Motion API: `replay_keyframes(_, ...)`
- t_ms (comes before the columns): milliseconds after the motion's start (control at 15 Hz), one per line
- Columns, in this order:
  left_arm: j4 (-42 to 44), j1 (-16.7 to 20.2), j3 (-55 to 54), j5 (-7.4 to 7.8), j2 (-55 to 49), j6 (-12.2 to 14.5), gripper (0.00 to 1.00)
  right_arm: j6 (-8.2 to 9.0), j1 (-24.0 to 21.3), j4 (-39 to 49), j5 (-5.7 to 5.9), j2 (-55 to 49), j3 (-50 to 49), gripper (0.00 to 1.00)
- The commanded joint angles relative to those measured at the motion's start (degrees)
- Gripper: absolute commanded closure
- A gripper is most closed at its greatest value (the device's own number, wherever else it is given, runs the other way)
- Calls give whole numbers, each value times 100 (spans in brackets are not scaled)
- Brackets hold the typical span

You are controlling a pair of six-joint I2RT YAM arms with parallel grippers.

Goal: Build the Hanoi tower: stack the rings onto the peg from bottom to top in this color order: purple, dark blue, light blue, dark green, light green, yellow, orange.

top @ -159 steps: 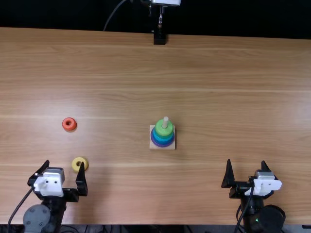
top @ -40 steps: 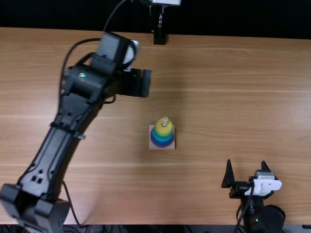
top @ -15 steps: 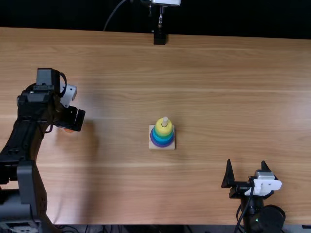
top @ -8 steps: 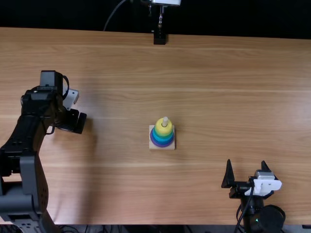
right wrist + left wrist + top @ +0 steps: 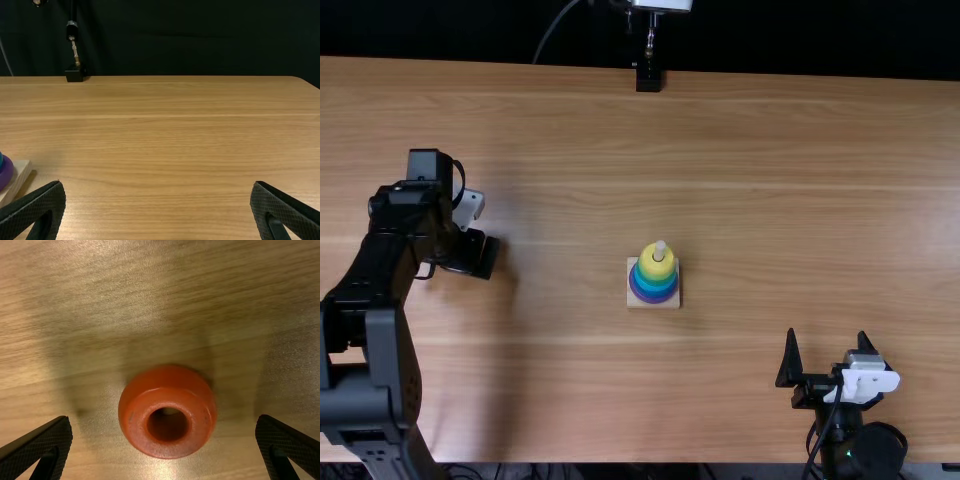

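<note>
Hovering with its fingers wide apart, the left tool (image 5: 164, 420) is straddling the orange ring (image 5: 134, 416), which is lying on the table (image 5: 770, 200), small, glossy and rounded around its hole. Closing too high or off-centre, the fingers could be squeezing it loose or tipping it; farther out, the yellow ring (image 5: 657, 269) is topping the stack around the peg (image 5: 660, 249).

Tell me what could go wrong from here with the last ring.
The left gripper is open around the orange ring, so a slightly off-centre close might nudge it along the table. Its rounded side could also slip in the grip. At the tower, only a short stub of peg rises above the yellow ring, so a misaligned release may leave it tilted.
</note>
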Motion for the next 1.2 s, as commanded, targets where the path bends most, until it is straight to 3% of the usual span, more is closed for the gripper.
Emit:
replay_keyframes(0, 10, 60, -67, 3, 104, 132, 0, -4, -18, -422, 81, -73, -254, 0)
replay_keyframes(67, 20, 60, -67, 3, 104, 122, 0, -4, -18, -422, 81, -73, -254, 0)
replay_keyframes(133, 20, 60, -67, 3, 104, 122, 20, -4, -18, -422, 81, -73, -254, 0)
replay_keyframes(267, 31, 51, -102, 3, 104, 101, 81, -4, -18, -422, 81, -73, -254, 0)
replay_keyframes(333, 115, 51, -111, 3, 104, 58, 100, -4, -18, -422, 81, -73, -254, 0)
replay_keyframes(600, 400, 42, -137, 14, 95, 48, 100, -4, -18, -422, 81, -73, -254, 0)
replay_keyframes(933, -170, -151, 390, 3, -230, -68, 100, -4, -18, -422, 81, -73, -254, 0)
replay_keyframes(1133, -1140, -441, 1102, 14, -494, -891, 100, -4, -18, -422, 81, -73, -254, 0)
